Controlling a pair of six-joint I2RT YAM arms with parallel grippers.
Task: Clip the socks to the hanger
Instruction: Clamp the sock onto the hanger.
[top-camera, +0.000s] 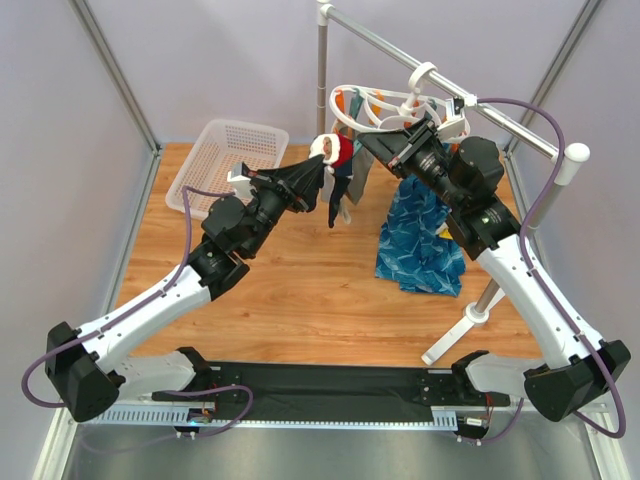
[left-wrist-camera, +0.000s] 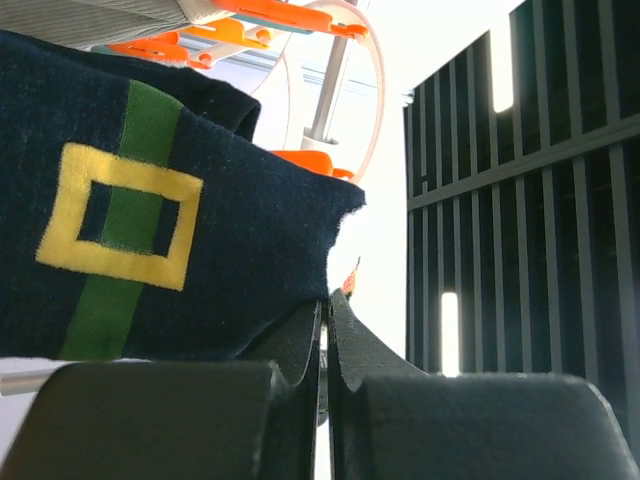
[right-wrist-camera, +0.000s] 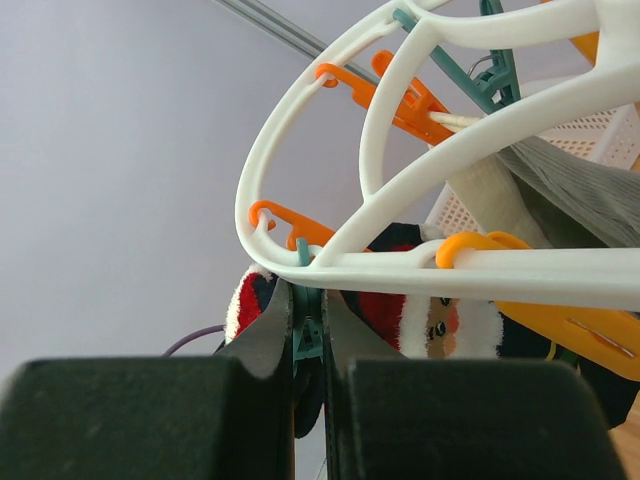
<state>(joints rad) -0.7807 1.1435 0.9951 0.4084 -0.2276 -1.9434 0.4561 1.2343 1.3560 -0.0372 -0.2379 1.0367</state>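
- The sock (left-wrist-camera: 250, 220), dark navy with a yellow square and a green stripe, is held up just under the hanger's near-left rim. That looks deliberate, putting its edge where a peg can take it.
- The left gripper (left-wrist-camera: 326, 305) is closed down to a sliver, and the sock's lower edge appears pinched between its tips. The rest of the sock drapes below the hanger.
- The hanger (right-wrist-camera: 380, 268) hangs by its hook from the rail (top-camera: 440, 80), and orange pegs dangle from its rings.
- The right gripper (right-wrist-camera: 308, 300) sits directly beneath the hanger's rim, its fingers pressed narrow around a teal peg (right-wrist-camera: 308, 335). This is probably to squeeze the peg open for the sock.
- The sock's red-and-white Santa pattern shows just behind that peg.
- A blue patterned cloth (top-camera: 420, 240) hangs below the hanger's right side.
- A white basket (top-camera: 225, 155) stands well to the left of the hanger.
- Below the hanger is a wooden table (top-camera: 300, 290), and pale grey panels close in the space around it.
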